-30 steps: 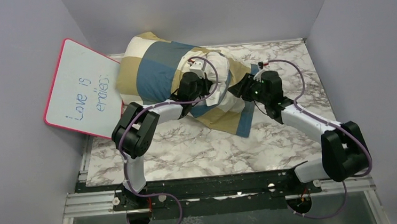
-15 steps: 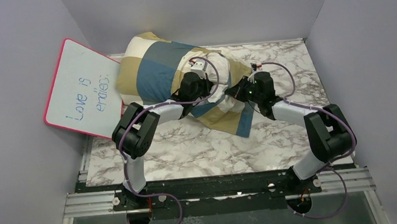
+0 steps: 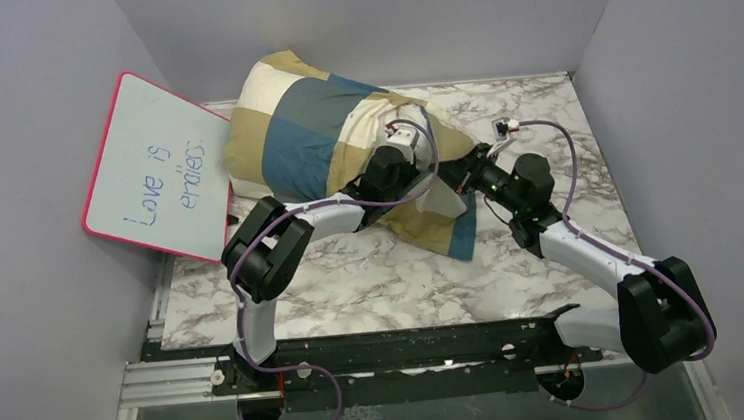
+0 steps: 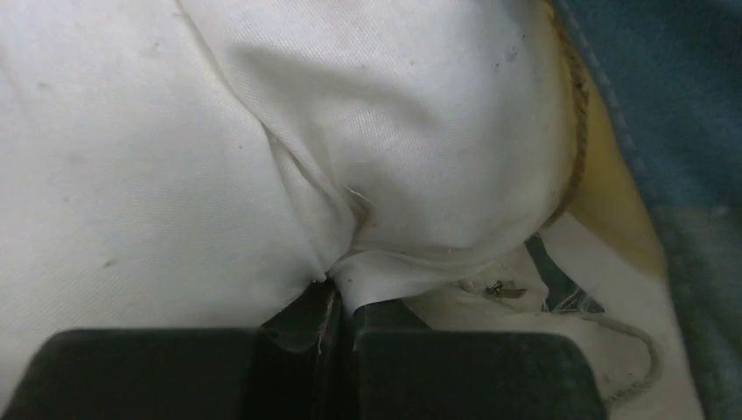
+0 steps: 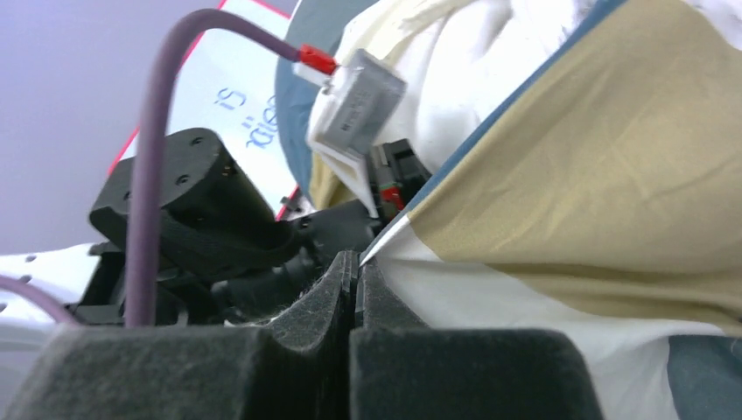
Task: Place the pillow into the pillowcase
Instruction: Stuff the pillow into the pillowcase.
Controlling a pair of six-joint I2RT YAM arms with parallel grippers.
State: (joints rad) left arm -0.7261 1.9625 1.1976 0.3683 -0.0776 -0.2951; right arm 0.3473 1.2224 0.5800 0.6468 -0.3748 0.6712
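The checked blue, tan and cream pillowcase (image 3: 301, 125) lies bulging at the back of the table, with the pillow mostly inside it. White pillow (image 4: 131, 131) fabric fills the left wrist view, and the pillowcase's rim (image 4: 682, 131) runs down the right side. My left gripper (image 3: 383, 181) is at the case's open end, shut on a fold of the pillow (image 4: 341, 293). My right gripper (image 3: 461, 175) is just to its right, shut on the edge of the pillowcase (image 5: 357, 262), whose tan and cream cloth (image 5: 612, 175) stretches away from the jaws.
A pink-rimmed whiteboard (image 3: 154, 167) with handwriting leans against the left wall, close to the pillowcase's far end. Grey walls close in the marble table (image 3: 354, 282) on three sides. The left arm's wrist and purple cable (image 5: 157, 175) lie close beside my right gripper.
My right gripper has closed on the pillowcase's edge and lifted it. The left gripper has pushed farther right with the pillow, and the bundle has barely shifted.
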